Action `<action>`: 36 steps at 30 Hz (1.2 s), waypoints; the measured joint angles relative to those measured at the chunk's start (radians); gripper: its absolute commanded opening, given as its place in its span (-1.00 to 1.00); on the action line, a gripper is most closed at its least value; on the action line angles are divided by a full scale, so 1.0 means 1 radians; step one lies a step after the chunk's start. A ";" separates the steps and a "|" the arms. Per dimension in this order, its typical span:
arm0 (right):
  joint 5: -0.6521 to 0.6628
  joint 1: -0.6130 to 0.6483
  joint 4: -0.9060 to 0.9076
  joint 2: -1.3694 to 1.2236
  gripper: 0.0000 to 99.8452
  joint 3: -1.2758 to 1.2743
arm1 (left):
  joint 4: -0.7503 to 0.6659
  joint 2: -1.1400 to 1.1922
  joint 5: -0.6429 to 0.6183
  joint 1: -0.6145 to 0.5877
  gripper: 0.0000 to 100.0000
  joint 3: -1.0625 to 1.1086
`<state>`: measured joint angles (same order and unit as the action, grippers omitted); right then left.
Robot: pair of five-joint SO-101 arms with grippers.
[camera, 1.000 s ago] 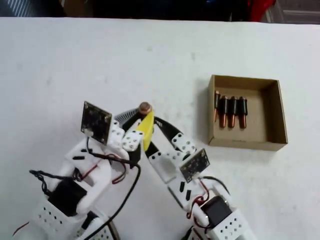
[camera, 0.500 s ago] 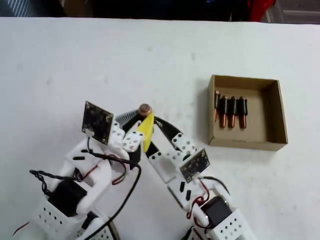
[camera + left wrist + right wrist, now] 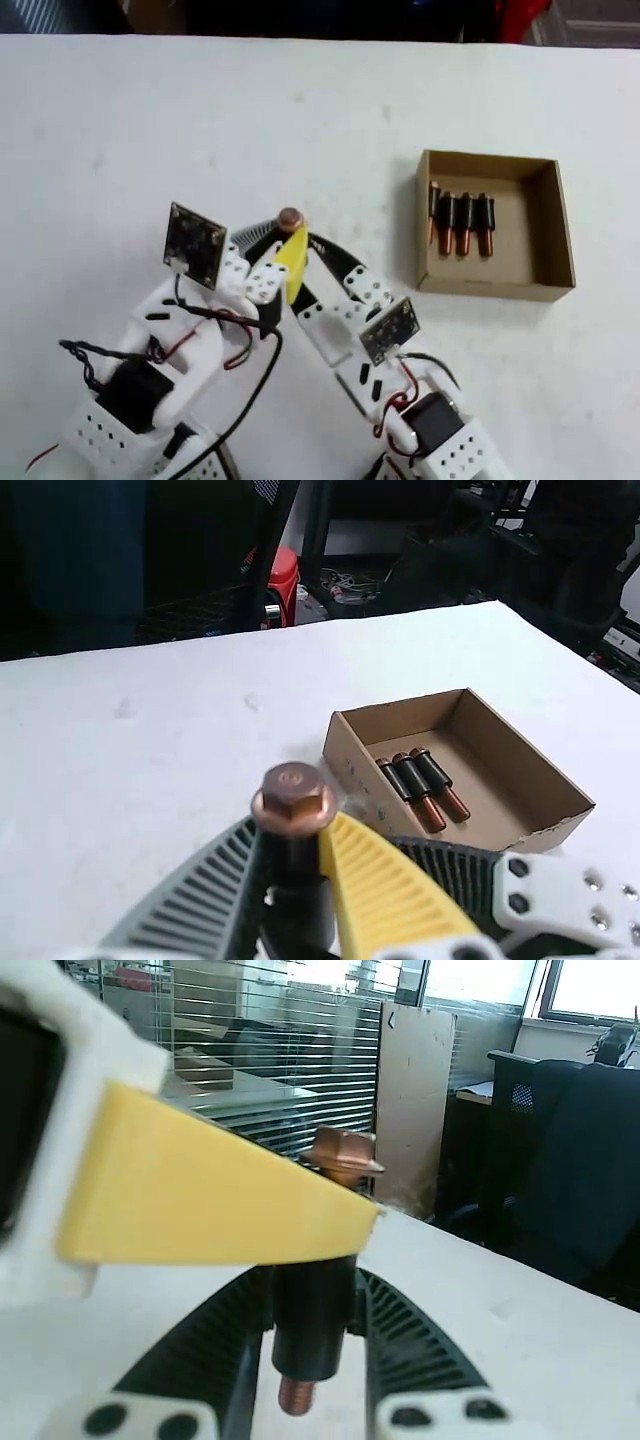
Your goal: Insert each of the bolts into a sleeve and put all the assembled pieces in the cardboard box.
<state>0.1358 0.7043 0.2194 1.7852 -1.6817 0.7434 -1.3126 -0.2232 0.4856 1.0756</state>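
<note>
A copper bolt (image 3: 289,216) stands upright in a black sleeve (image 3: 296,880) above the table, held where the two arms meet. My left gripper (image 3: 295,842), with one grey and one yellow finger (image 3: 293,258), is shut on the sleeve just under the bolt's hexagonal head (image 3: 292,798). My right gripper (image 3: 312,1295), with black ribbed fingers (image 3: 410,1345), closes on the same sleeve (image 3: 312,1310) lower down; the bolt's threaded tip (image 3: 294,1396) pokes out below. The cardboard box (image 3: 548,235) lies to the right and holds several assembled pieces (image 3: 461,222), which also show in the left wrist view (image 3: 418,785).
Both arm bodies (image 3: 150,370) crowd the near edge of the white table (image 3: 300,110). Dark chairs and clutter stand beyond the table's far edge (image 3: 330,540).
</note>
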 measured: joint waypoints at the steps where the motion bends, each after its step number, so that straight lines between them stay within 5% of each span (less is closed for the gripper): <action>1: 0.000 0.000 0.000 0.000 -0.97 0.000 | 0.000 0.000 0.000 0.000 -0.95 0.000; 6: 0.000 0.000 0.000 0.000 -0.97 0.000 | 0.000 0.000 0.000 0.000 -0.94 0.000; 13: 0.000 -0.006 0.000 0.000 -0.97 0.000 | 0.003 0.000 0.000 -0.005 -0.60 0.000; 36: 0.002 -0.003 0.000 0.002 -0.97 0.000 | 0.003 0.015 0.038 -0.057 -0.59 0.000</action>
<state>0.1373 0.7012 0.2194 1.7868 -1.6817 0.7465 -1.2973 -0.1849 0.4289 1.0756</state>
